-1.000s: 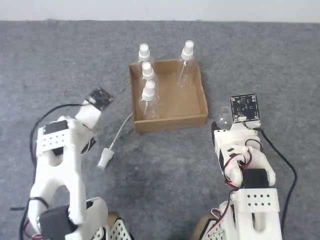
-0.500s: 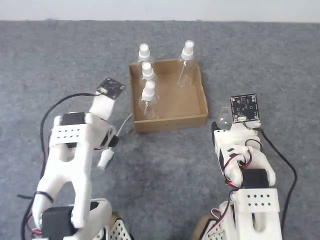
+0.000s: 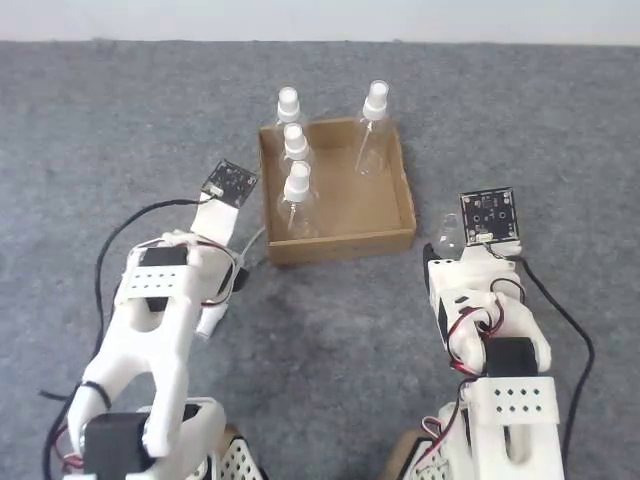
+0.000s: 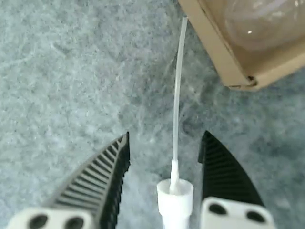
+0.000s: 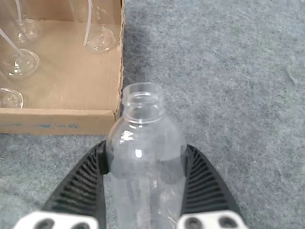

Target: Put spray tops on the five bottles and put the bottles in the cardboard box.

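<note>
Spray top (image 4: 175,195), white plastic with dip tube, straddled for pickup.
Left gripper (image 4: 165,137) spread wide around it; right gripper (image 5: 145,150) clamping clear uncapped plastic bottle (image 5: 142,101) upright, neck free for capping.

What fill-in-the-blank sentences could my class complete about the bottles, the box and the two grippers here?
1. Inside the cardboard box stand ____ capped bottles.
2. The bottle held in the right gripper has no ____ on its neck.
3. The left gripper is ____, with one jaw on each side of the loose top.

Missing words: four; spray top; open.
</note>
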You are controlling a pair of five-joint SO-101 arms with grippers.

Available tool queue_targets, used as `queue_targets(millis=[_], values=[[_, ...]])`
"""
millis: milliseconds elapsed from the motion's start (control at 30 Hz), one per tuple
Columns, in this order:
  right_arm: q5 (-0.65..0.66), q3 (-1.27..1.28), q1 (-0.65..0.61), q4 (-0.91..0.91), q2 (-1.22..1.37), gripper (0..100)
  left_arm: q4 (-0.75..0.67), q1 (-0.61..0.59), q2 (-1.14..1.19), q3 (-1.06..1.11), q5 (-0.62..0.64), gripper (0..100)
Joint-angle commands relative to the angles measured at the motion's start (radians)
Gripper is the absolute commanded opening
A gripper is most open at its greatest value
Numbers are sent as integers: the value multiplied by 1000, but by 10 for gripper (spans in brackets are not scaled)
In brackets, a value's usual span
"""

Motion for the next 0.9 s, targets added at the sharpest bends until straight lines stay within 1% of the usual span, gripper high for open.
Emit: queue_targets(millis=[0,67,200,367,500,633,700,867], values=[[17,-17,12,-27,-25,9,-40,-3,0,-12,14,222],[17,-17,12,-25,-25,9,-40,-3,2,-12,51,222],[17,-17,12,-25,-25,9,-28,-3,74,-59,69,222],[17,-17,13,-24,-25,9,84,-9,249,-229,72,221],[17,-15,13,-22,-25,9,141,-61,354,-351,130,221],[17,-15,13,-22,-25,9,155,-124,408,-421,160,221],[17,-15,13,-22,-25,9,150,-169,423,-446,175,221],[17,-15,13,-22,-25,9,150,-322,434,-506,173,221]])
